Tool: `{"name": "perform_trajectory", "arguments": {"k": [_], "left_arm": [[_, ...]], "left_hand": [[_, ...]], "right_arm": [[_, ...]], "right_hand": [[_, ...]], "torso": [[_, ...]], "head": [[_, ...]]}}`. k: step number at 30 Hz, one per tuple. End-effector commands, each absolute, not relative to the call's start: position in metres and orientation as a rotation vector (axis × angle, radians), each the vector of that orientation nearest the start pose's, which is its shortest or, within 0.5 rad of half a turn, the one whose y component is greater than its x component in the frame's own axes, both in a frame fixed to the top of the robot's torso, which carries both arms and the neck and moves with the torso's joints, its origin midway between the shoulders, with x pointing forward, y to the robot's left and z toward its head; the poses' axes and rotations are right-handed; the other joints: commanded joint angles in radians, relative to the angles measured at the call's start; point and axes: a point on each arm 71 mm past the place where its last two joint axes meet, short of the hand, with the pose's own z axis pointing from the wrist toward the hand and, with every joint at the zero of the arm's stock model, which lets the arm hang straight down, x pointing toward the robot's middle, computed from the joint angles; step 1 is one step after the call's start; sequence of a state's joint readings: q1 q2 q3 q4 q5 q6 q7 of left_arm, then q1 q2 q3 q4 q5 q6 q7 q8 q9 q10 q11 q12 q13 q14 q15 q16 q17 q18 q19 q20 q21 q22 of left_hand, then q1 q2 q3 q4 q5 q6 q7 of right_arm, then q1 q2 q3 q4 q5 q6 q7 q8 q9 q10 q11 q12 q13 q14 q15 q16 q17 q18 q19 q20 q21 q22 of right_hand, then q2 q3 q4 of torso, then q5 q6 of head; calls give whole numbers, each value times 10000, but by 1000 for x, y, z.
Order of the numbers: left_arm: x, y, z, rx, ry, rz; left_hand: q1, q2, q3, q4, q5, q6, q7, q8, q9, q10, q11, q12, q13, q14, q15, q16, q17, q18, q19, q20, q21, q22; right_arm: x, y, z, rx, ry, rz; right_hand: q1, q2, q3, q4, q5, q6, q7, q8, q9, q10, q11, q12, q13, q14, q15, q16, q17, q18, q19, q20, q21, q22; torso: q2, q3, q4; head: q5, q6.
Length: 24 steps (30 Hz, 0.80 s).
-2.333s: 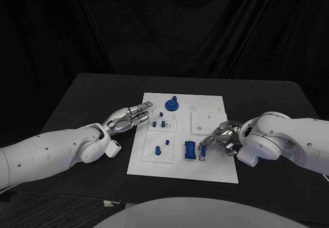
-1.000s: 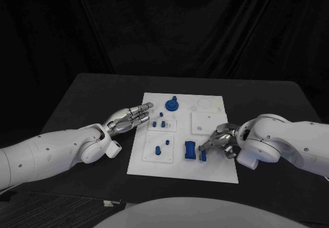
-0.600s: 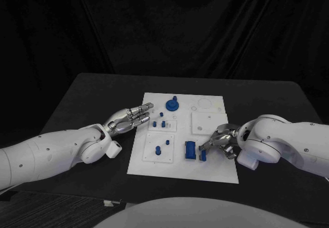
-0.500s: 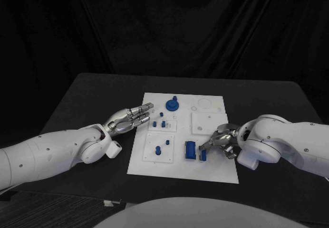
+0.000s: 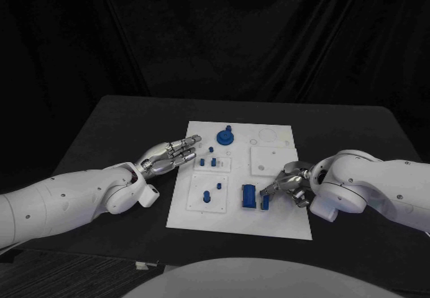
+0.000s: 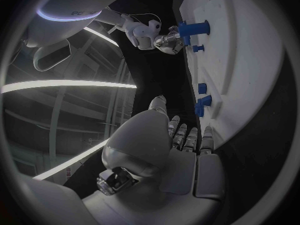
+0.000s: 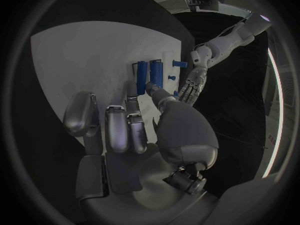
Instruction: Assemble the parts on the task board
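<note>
Head view: right hand (image 5: 287,185), fingers pinching the small blue part (image 5: 265,202) beside the blue block (image 5: 248,195); light, rigid, slippery, best gripped by its sides; left hand (image 5: 168,154) spread

Since the earliest picture, the right hand (image 5: 285,185) is lowered slightly toward the near edge of the white board (image 5: 278,218) and is still at the slim blue piece (image 5: 265,203) beside the larger blue block (image 5: 248,195). Its fingertips (image 7: 152,88) are now seen at those pieces.
</note>
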State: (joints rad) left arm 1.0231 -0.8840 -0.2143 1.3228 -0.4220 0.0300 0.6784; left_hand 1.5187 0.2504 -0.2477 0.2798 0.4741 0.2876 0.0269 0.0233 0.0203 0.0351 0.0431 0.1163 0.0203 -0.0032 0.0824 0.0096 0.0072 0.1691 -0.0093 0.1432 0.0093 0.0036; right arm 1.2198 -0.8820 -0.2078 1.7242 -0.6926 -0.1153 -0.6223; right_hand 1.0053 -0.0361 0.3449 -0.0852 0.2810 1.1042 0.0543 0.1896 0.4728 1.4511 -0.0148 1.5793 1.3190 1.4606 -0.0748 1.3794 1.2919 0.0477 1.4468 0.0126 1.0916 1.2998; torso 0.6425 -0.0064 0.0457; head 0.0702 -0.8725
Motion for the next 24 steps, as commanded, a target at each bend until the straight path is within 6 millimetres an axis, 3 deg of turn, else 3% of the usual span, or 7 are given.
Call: {"name": "perform_trajectory", "arguments": {"k": [1,10,15,24], "left_arm": [[429,265,-306,-6491,16854,-16734],[429,265,-307,-6505,16882,-16739],[429,265,-307,-6512,16898,-16745],[429,265,-307,-6527,16923,-16744]], "left_hand": [[184,-44,207,16,141,-19,-2,112,138,-52,128,148,22,32,70,-96,-72,-396,93,41,-93,-36],[197,-46,217,9,154,-21,1,112,138,-51,131,149,22,32,94,-96,-72,-410,93,50,-93,-36],[204,-48,221,5,161,-24,3,112,138,-51,131,150,22,32,104,-96,-72,-417,93,55,-93,-36],[217,-48,230,-3,180,-22,8,112,138,-52,131,145,21,32,120,-96,-72,-427,93,60,-93,-36]], "right_arm": [[403,-190,-264,6106,24995,5087],[403,-189,-265,6068,25014,5105],[403,-188,-265,6031,25042,5120],[403,-187,-265,5973,25084,5130]], "right_hand": [[-243,170,175,-8,53,-255,-67,71,-66,1197,-151,-85,2518,544,-174,-6,-9,471,-33,50,-171,1427],[-252,99,51,48,-7,-344,-45,49,-82,1197,-136,-85,2518,539,-165,-20,-26,475,-38,55,-188,1423],[-269,18,-180,184,-374,-418,-13,64,-92,1197,-106,-85,2518,536,-139,-26,-31,475,-41,78,-198,1422],[-134,-10,-262,175,-544,-467,-14,77,-96,1197,-101,-85,2518,531,-134,-36,-42,479,-47,86,-215,1418]], "torso": [[2,-2,-2],[0,1,2],[-4,-1,0],[-2,-2,-2]], "head": [[3,-1],[-2,-1],[10,-1],[16,-1]]}}
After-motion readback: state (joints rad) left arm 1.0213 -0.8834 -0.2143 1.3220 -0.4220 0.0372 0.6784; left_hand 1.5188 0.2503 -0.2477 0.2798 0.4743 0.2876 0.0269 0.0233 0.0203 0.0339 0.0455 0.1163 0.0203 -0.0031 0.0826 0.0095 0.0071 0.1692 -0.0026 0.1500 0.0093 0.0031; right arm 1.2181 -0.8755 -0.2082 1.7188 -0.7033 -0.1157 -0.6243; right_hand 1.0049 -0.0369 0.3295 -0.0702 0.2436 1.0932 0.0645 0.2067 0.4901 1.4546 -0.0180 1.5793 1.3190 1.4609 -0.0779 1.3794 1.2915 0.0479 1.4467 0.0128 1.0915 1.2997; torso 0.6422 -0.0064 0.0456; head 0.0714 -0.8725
